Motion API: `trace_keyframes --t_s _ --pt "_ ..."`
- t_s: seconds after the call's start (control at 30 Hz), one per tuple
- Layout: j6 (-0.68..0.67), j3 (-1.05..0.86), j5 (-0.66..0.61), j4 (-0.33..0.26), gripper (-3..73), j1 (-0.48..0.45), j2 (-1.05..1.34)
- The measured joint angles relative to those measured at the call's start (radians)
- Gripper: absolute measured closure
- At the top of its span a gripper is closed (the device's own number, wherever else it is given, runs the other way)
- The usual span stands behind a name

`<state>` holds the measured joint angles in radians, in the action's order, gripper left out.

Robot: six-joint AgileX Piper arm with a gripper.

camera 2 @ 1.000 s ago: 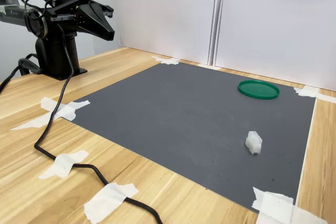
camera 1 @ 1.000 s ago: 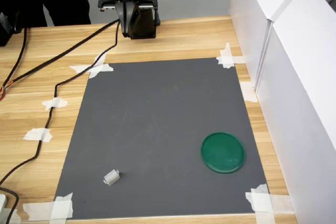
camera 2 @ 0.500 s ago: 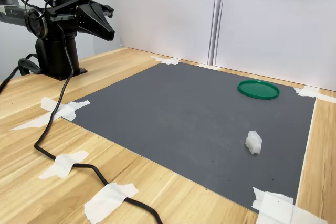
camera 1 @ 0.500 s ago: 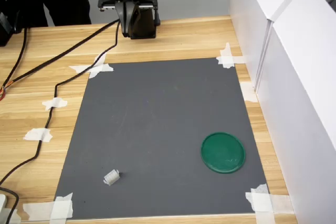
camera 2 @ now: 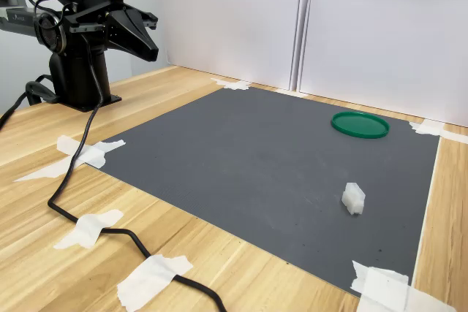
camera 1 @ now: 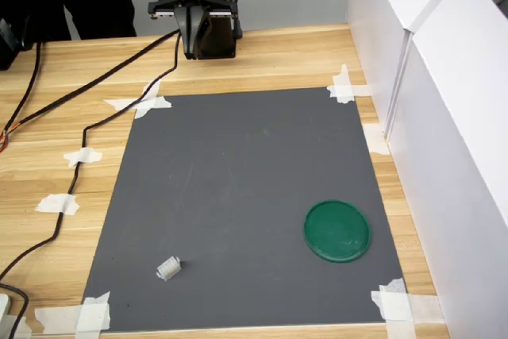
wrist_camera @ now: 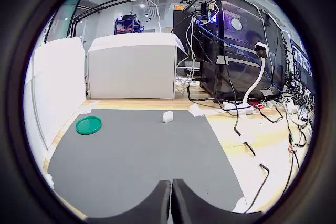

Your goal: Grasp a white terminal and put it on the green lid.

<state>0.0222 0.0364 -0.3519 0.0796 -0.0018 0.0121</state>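
Fingers (wrist_camera: 170, 203) pressed together with nothing between them, as the wrist view shows: the two dark tips meet along a thin seam. The gripper (camera 2: 142, 38) hangs in the air above the wooden worktop (camera 1: 270, 61), short of the grey mat's (camera 1: 238, 196) far edge in the first exterior view, and tilts slightly downward toward the mat. The arm (camera 2: 69, 5) is folded back over its black base (camera 2: 77, 82), which stands on the worktop beyond that same edge of the mat.

Near the mat's front edge, toward the first exterior view's left corner, lies the white terminal (camera 1: 168, 267), a small ridged block resting on its side. It also shows in the second exterior view (camera 2: 353, 198) and in the wrist view (wrist_camera: 167, 116). The green lid (camera 1: 337, 230) lies flat on the mat too, well apart from the terminal, close to the mat's edge that runs along the white panels (camera 1: 444, 117). White tape strips (camera 1: 397, 303) hold the mat's corners to the worktop, and a black cable (camera 1: 71, 172) runs past the mat's opposite edge.
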Motion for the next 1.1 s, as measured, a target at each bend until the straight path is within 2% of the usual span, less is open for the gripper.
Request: trace_keyframes --t_s 0.33,0.83,0.97,1.1 --pt "0.000 0.018 -0.020 0.000 71.1 0.000 -0.003" --pt "0.000 0.302 -0.184 0.017 71.1 0.000 -0.195" --pt "-0.005 0.405 -0.262 0.021 71.1 0.000 -0.281" --pt "-0.037 0.509 -0.400 0.023 71.1 0.000 -0.400"
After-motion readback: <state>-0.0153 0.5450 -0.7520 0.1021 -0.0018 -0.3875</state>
